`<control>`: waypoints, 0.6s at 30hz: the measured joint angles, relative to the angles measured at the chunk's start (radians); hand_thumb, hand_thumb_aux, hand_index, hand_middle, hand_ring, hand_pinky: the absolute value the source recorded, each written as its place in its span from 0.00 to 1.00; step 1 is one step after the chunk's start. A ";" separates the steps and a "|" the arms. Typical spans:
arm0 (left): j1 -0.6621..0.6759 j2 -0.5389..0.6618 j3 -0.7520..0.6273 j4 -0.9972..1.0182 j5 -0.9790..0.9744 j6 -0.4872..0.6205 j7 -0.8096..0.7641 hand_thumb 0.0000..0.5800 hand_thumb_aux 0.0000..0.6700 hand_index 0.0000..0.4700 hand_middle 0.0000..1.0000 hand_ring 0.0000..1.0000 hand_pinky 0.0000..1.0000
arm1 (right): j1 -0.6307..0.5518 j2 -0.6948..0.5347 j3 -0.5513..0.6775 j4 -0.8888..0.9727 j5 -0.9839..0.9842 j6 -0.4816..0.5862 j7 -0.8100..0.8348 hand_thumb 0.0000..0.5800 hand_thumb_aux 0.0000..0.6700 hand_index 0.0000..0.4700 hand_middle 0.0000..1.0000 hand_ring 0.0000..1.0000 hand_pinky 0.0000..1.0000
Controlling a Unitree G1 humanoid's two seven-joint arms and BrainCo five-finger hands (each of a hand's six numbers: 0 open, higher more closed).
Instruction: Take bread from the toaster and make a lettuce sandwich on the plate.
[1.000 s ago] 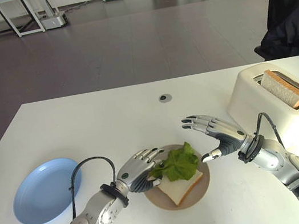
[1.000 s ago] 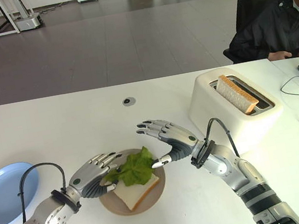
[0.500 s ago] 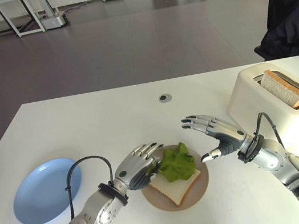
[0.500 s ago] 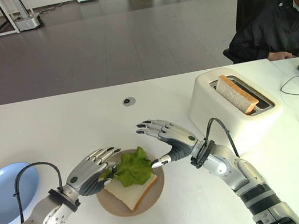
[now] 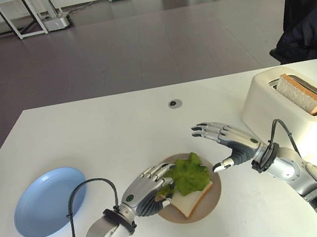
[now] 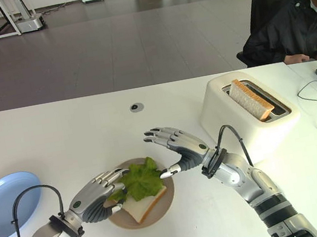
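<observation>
You are settling the lettuce (image 5: 188, 173) onto the bread slice (image 5: 189, 199), which is lying on the brown plate (image 5: 218, 185) near the front of the table (image 5: 117, 126). The leaf is sitting bunched over the slice's far half, leaving the near corner bare. Your left hand (image 5: 142, 190) is resting over the plate's left rim, its fingers lying nearly straight over the leaf's left edge. Your right hand (image 5: 229, 143) is hovering just right of the plate with fingers spread and palm turned toward the lettuce, holding nothing. So you are finishing the lettuce step, with the sandwich roughly half built. Next, the left hand is going to need to lift clear of the leaf without dragging it off the bread, then back away to the left. The right hand is sitting nearest the toaster (image 5: 271, 112) at the table's right side, where a second slice (image 5: 300, 93) is standing up out of the slot, so it is looking like the one to fetch it and lay it over the lettuce. The blue plate (image 5: 41, 203) is lying well apart on the left.
</observation>
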 measured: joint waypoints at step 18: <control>0.012 -0.041 0.149 -0.108 -0.147 0.003 0.013 0.00 0.00 0.00 0.00 0.00 0.00 | 0.000 0.002 -0.011 -0.034 0.003 0.000 -0.011 0.00 0.00 0.00 0.00 0.00 0.00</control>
